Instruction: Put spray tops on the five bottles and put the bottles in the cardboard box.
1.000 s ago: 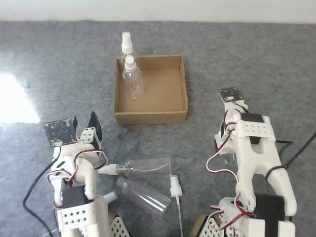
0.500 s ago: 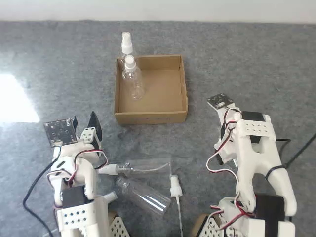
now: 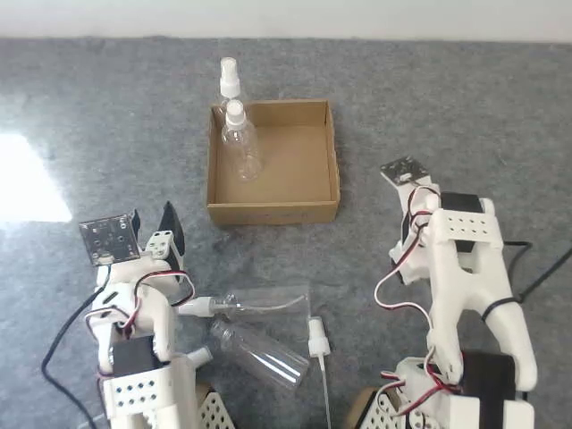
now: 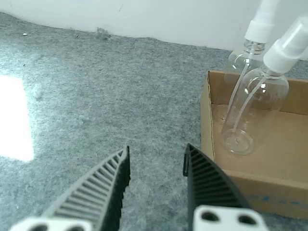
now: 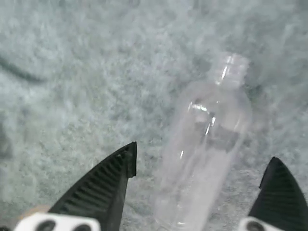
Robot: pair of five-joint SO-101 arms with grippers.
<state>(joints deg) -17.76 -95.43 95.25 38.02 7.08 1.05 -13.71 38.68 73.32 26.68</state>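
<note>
Right arm (image 3: 460, 268) wrist swings toward cardboard box (image 3: 273, 213), then back. I see its jaws spread wide astride uncapped bottle (image 5: 207, 159) lying on counter (image 5: 72, 72); lining up grasp, I judge. Left jaws released, idle.

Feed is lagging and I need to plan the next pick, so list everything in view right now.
Table: one, grey.
Cardboard box: one, brown, mid-table.
Front boxed bottle: one, clear, white top, upright in box.
Rear bottle: one, clear, white top, upright in box.
Topped lying bottle: one, clear, table front.
Second lying bottle: one, clear, beside it; top unclear.
Bare bottle: one, clear, lying on the table.
Loose spray tops: two, white, beside the lying bottles.
Left gripper: open, over the table near the box.
Right gripper: open, straddling the bare bottle.
</note>
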